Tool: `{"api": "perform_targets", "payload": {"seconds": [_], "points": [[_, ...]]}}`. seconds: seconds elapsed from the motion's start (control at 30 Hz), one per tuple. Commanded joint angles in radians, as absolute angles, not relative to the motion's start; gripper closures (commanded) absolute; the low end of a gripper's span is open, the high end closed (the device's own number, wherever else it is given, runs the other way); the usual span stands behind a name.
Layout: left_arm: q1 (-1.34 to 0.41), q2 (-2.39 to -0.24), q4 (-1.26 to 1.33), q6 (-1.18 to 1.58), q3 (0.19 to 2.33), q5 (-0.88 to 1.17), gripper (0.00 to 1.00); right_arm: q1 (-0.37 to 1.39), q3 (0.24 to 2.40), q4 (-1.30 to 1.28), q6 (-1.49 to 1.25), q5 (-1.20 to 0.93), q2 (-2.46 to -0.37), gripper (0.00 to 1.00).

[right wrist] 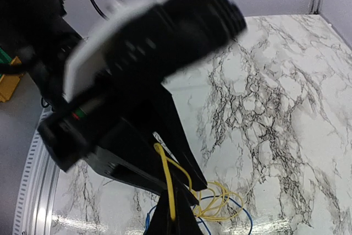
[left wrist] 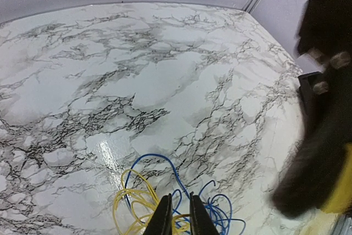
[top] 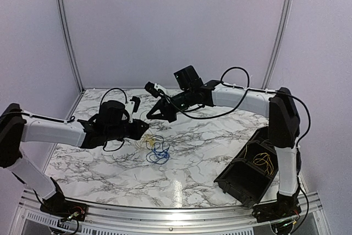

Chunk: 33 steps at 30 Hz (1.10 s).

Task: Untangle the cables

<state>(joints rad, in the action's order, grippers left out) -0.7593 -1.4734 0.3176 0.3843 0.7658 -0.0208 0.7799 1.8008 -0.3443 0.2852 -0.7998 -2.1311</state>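
Note:
A tangle of yellow cable [top: 146, 141] and blue cable [top: 158, 153] lies mid-table. My left gripper [top: 144, 129] hovers at its left edge. In the left wrist view its fingertips [left wrist: 165, 219] stand a narrow gap apart over the yellow loops [left wrist: 127, 206] and blue loops [left wrist: 220, 213], with a yellow strand crossing the gap. My right gripper [top: 152, 115] reaches in from the right, just behind the left one. In the right wrist view it [right wrist: 172, 219] is shut on a yellow strand [right wrist: 167, 180] that runs up in a slack bend in front of the left gripper's jaws [right wrist: 181, 152], then down to the pile [right wrist: 220, 202].
A black open bin [top: 242, 182] stands at the right front beside the right arm's base, with more yellow cable [top: 264, 160] inside. The right arm's own black cable [top: 220, 115] hangs over the table's rear. Walls close the back and sides.

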Motion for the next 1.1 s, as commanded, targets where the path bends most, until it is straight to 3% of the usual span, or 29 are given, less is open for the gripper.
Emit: {"api": "perform_targets", "payload": {"seconds": [0.0,0.17,0.3,0.6,0.93,1.07], "points": [[-0.764,-1.595,0.485,0.411,0.757,-0.032,0.89,0.791,1.785,-0.349,0.301,-0.818,-1.951,1.00],[-0.763,-1.703,0.622,0.444,0.711,-0.024,0.96,0.790,1.678,-0.298,0.319,-0.772,-1.767,1.00],[-0.764,-1.789,0.680,0.464,0.704,-0.017,1.00,0.790,1.731,-0.387,0.348,-0.772,-1.702,1.00],[-0.762,-1.877,0.763,0.462,0.641,-0.030,1.00,0.767,2.101,-0.639,0.398,-0.722,-1.651,1.00],[-0.761,-1.935,0.790,0.471,0.622,-0.016,1.00,0.683,2.145,-0.648,0.388,-0.775,-1.626,1.00],[-0.762,-1.923,0.793,0.464,0.619,-0.015,0.92,0.682,2.108,-0.641,0.388,-0.776,-1.628,1.00]]}}
